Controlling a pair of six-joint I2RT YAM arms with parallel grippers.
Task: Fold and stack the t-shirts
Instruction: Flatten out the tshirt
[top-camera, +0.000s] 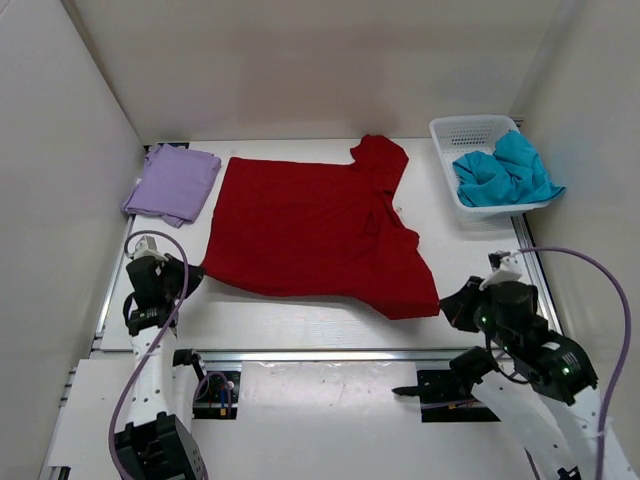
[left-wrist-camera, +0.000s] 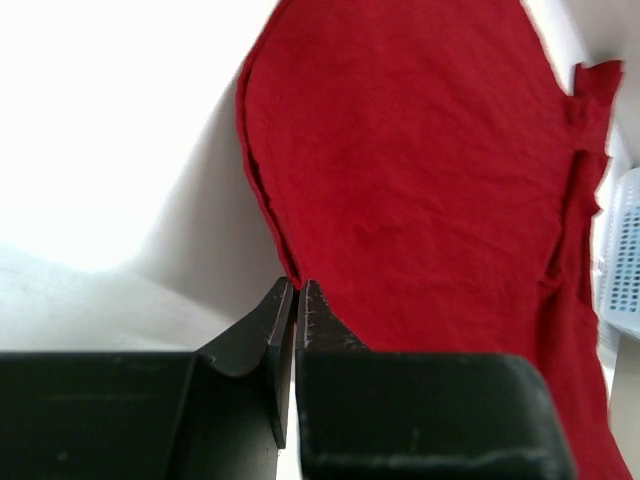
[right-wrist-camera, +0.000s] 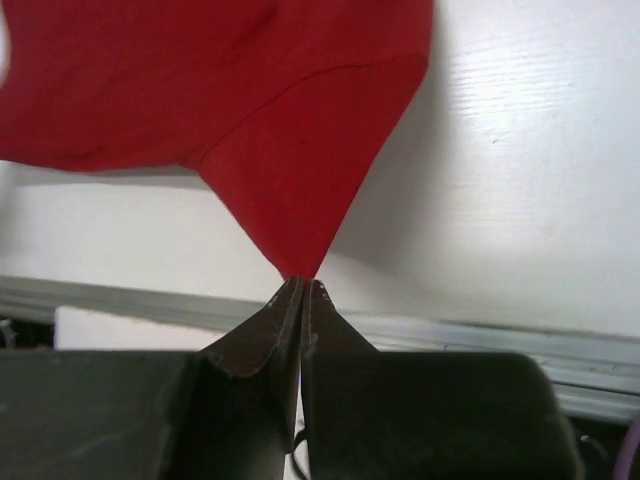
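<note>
A folded lavender t-shirt (top-camera: 172, 183) lies at the far left of the white table (top-camera: 300, 325). Nearer the arms' bases, the left gripper (left-wrist-camera: 297, 292) has its jaws pressed together on the near-left corner of the deep red t-shirt (top-camera: 310, 225), which is spread across the table's middle. The right gripper (right-wrist-camera: 302, 287) is clamped on the shirt's near-right corner, the cloth drawn to a point. At far right, a teal t-shirt (top-camera: 505, 172) sits crumpled in a white lattice basket (top-camera: 452, 130).

white table (top-camera: 300, 325), red shirt (top-camera: 300, 225), lavender shirt (top-camera: 172, 183), basket (top-camera: 462, 128)
</note>
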